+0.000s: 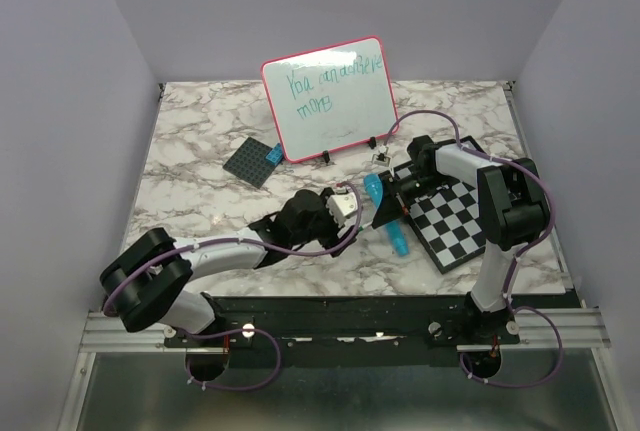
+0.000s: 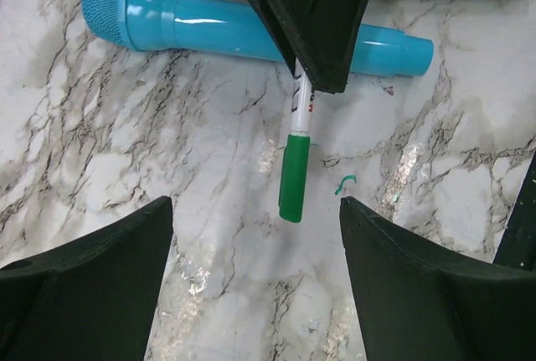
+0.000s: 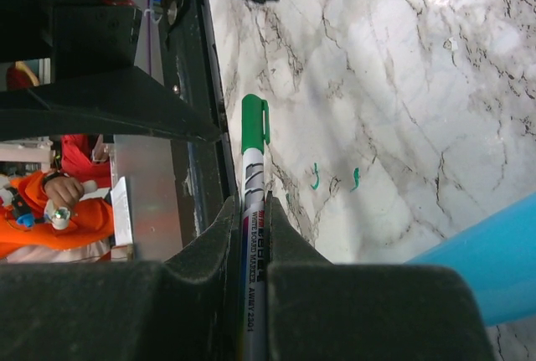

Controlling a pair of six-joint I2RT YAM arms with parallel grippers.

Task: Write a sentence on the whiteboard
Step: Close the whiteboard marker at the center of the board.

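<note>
The whiteboard (image 1: pixel 330 99) stands propped at the back of the table, pink-framed. The sentence (image 1: pixel 333 84) runs across it in two lines of green handwriting. My right gripper (image 3: pixel 252 210) is shut on a whiteboard marker (image 3: pixel 254 131), whose green cap sticks out past the fingertips. In the top view this gripper (image 1: pixel 386 207) hangs low over the table's middle. My left gripper (image 2: pixel 255 206) is open and faces the capped marker (image 2: pixel 294 178), which ends just short of its jaws. Nothing is between the left fingers (image 2: pixel 92 281). In the top view the left gripper (image 1: pixel 350 205) sits close beside the right one.
A blue toy microphone (image 2: pixel 209 26) lies on the marble right behind the marker. A black-and-white checkered board (image 1: pixel 455 219) lies under the right arm. A small dark plate (image 1: pixel 255 161) with a blue piece is at the left. Small green marks (image 3: pixel 316 177) stain the table.
</note>
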